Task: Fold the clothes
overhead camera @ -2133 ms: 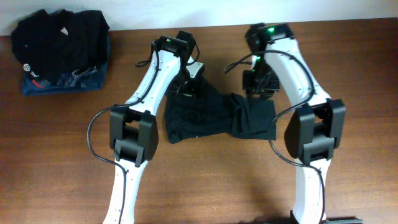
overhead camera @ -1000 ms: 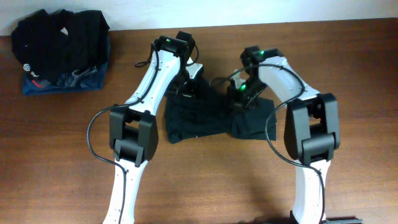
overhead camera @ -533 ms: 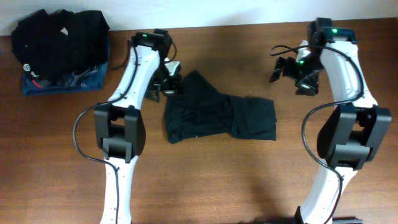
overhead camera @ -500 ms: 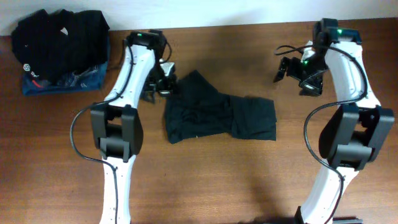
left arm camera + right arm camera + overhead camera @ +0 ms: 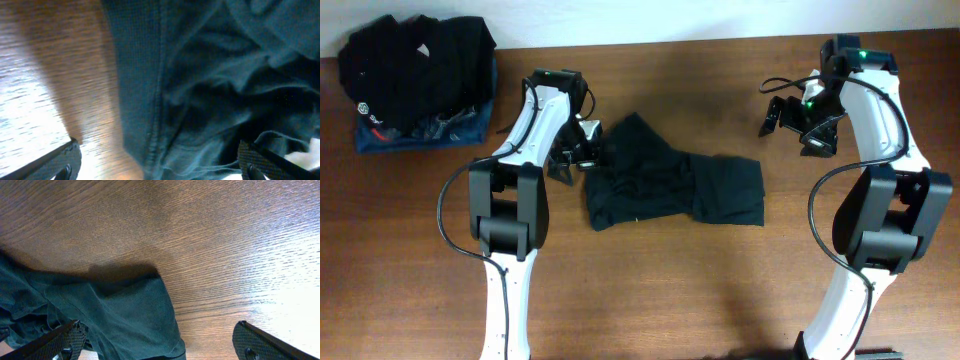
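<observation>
A dark green garment [image 5: 670,185] lies partly folded and wrinkled in the middle of the wooden table [image 5: 650,290]. My left gripper [image 5: 573,157] hovers at its upper-left edge, open. In the left wrist view the cloth's hem [image 5: 155,100] runs between the spread fingers, one fingertip [image 5: 62,161] over wood, the other over fabric. My right gripper [image 5: 792,128] is open above bare table, up and to the right of the garment. In the right wrist view it [image 5: 160,345] holds nothing, and a corner of the garment [image 5: 120,315] lies below it.
A pile of dark clothes [image 5: 415,60] on a folded blue item [image 5: 420,135] sits at the back left corner. Both white arms reach in from the near edge, one on each side of the garment.
My right gripper has opened, let go of the garment and swung up and to the right. My left gripper has shifted left and down to the garment's left edge.
</observation>
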Robot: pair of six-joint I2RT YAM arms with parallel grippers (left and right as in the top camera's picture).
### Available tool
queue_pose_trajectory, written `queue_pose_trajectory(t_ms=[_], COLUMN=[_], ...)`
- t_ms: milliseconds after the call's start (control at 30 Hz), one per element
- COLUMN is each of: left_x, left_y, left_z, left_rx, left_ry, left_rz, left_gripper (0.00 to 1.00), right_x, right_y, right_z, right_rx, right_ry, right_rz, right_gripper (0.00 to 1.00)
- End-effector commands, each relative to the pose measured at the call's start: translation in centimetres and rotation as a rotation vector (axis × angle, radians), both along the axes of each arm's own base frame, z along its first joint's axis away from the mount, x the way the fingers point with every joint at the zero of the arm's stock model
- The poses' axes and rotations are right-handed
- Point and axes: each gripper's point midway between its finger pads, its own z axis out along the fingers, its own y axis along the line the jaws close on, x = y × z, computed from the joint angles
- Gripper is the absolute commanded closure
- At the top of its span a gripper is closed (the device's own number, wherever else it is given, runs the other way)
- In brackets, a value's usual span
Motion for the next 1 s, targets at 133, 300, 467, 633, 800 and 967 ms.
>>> queue_pose_trajectory(t_ms=[133, 300, 467, 633, 800, 967], left_x=[-0.4, -1.0, -1.9, -3.6, -3.9, -4.5], left_y=[-1.8, -2.3, -1.4, -0.8, -3.4, -5.1], left_z=[-1.2, -2.9, -4.6, -6.3, -5.8, -5.7], left_rx=[-0.137, -0.257, -0.362, -0.366, -0.426, -0.439], left_ry=[0.005, 0.022, 0.048, 0.090, 0.088, 0.092], left_rz=[-0.043, -0.017, 0.033, 0.060, 0.029, -0.006], left_gripper=[0.01, 0.01, 0.01, 0.01, 0.01, 0.01], right_x=[-0.2, -0.5, -0.6, -0.6, -0.6, -0.6], right_y=[0.1, 0.1, 0.1, 0.1, 0.1, 0.1], right_z=[0.2, 0.2, 0.2, 0.2, 0.2, 0.2], right_rx=[-0.014, -0.015, -0.013, -0.014, -0.014, -0.014], right_ry=[-0.006, 0.000, 0.002, 0.001, 0.001, 0.000], right_rz=[0.018, 0.052, 0.057, 0.057, 0.057, 0.058], right_gripper=[0.01, 0.01, 0.01, 0.01, 0.01, 0.01])
